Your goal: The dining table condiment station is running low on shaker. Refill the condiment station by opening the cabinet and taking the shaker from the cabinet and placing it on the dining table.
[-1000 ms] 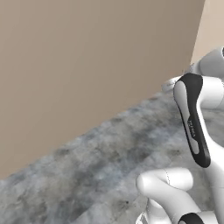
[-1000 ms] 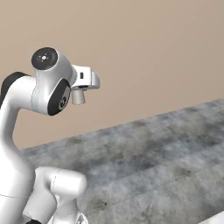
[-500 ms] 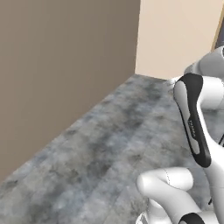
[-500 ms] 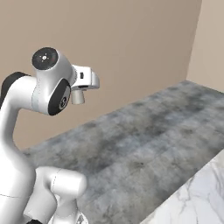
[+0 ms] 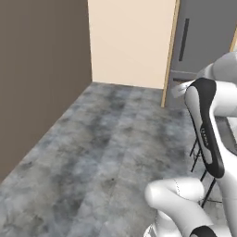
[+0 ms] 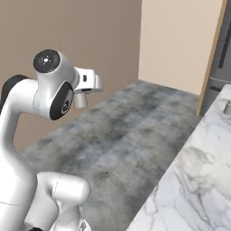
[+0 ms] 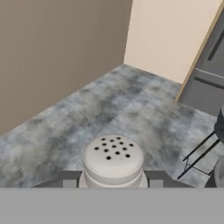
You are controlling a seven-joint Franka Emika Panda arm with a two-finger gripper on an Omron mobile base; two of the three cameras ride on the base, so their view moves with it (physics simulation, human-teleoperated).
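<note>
I have the shaker (image 7: pixel 113 161) pinched between my fingers (image 7: pixel 155 177), which stand partly closed against its two sides, its perforated cap facing up toward the hand camera. In the right base view it hangs as a small grey stub (image 6: pixel 80 100) under my hand, well above the floor (image 6: pixel 117 140) and not yet over the dining table (image 6: pixel 198 180), whose marble edge lies off to my right.

The step in hand, as I judge it, is the carry to that surface. To do it well I should keep the shaker upright and my grip steady, since a smooth little cylinder could slip or tip if I swing fast. I would bring it over bare marble, well in from the edge, lower it until its base rests flat, and only then spread the fingers.

The shaker is a short, slightly tapered cylinder with a pale, domed cap dotted with dark holes; it looks hard and smooth. The table top is white-grey veined marble, polished and flat. The floor is mottled grey stone. Dark thin legs, probably of a stool (image 7: pixel 199 153), stand near the table, though the hand view shows too little to be sure
</note>
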